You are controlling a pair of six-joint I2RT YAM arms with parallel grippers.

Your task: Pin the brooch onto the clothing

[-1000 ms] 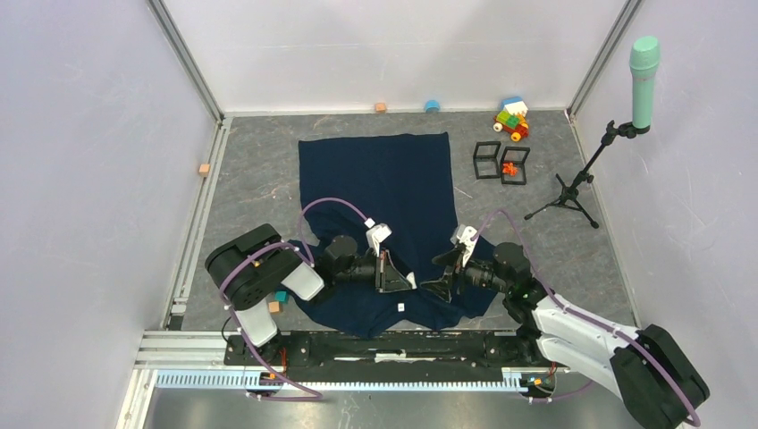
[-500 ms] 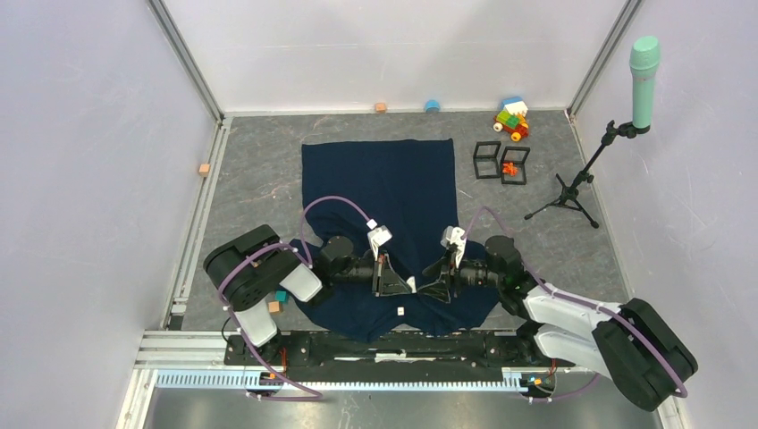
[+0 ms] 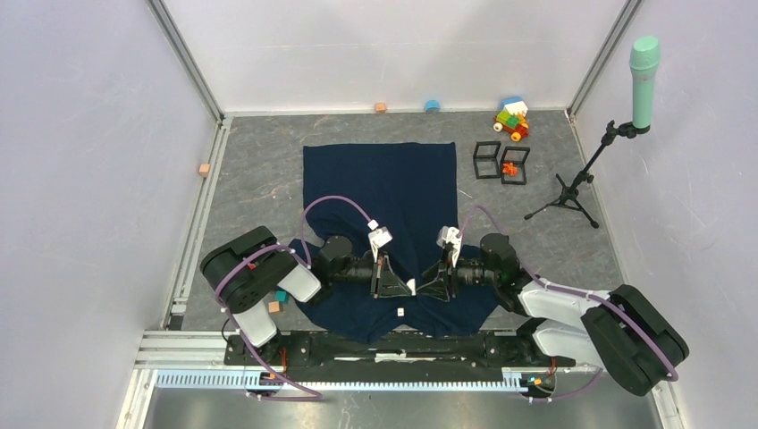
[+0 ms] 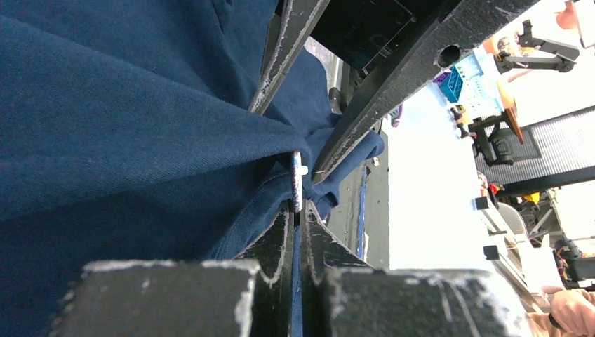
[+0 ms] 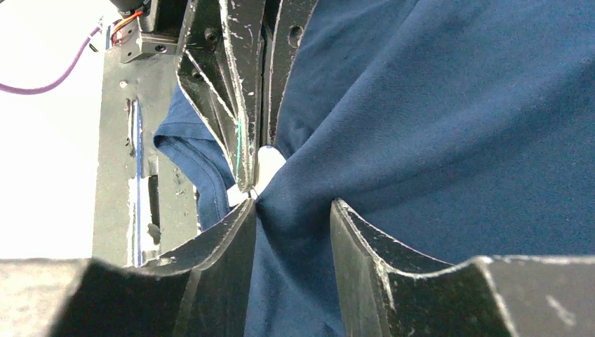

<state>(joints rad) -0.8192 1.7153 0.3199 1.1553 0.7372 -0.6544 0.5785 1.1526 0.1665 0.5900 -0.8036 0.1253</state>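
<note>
Near the 6 o'clock edge of the clothing (image 3: 393, 188) spread on the counter (image 3: 259, 179), the left tool (image 4: 296, 210) is pressed together, pinching the brooch (image 4: 297, 172); the right tool (image 5: 295, 207), half spread, straddles a raised fold.

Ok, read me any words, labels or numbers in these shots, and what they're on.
None can be read.
Small white patch on the navy shirt: too small to read.
Teal box in the background, left wrist view: too blurred to tell if it bears print.
</note>
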